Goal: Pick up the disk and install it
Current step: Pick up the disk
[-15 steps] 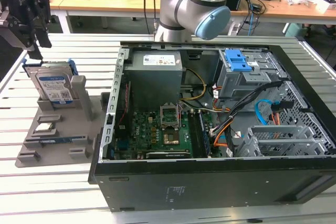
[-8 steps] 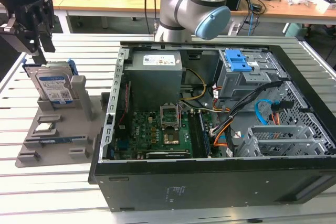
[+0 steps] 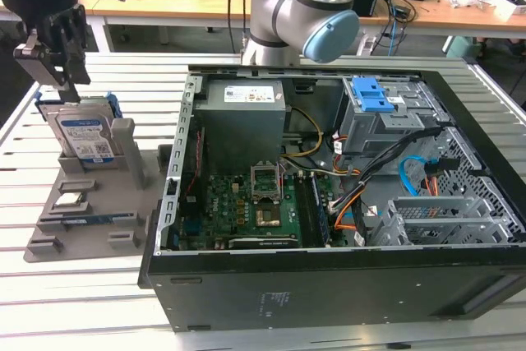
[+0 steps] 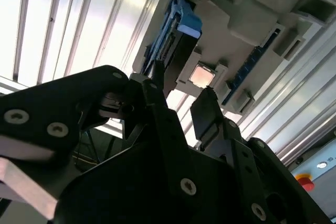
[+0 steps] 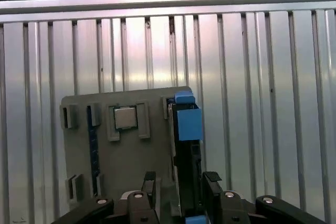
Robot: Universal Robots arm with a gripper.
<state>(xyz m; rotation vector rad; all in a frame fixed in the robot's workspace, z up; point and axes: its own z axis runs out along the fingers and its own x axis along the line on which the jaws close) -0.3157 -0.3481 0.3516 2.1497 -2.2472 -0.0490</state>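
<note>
Slatted metal table (image 3: pixel 90 306) carries everything. An open computer case (image 3: pixel 329 293) takes up the exterior view's right, with its blue-latched drive cage (image 3: pixel 370 121) on the far side. On the exterior view's left lies a grey fixture tray (image 3: pixel 49 240). The disk (image 3: pixel 82 133) stands on edge in a slot at the tray's far end, not yet lifted. The gripper (image 3: pixel 67 80) hangs just above it. In the first wrist view its fingers (image 5: pixel 149 182) are spread wide, one on each side of the disk's thin edge, holding nothing. This looks like the pick-up approach, and a sound grasp calls for both fingers square to the disk's flat faces. A small square chip (image 5: pixel 126 118) sits in the tray beside the disk.
</note>
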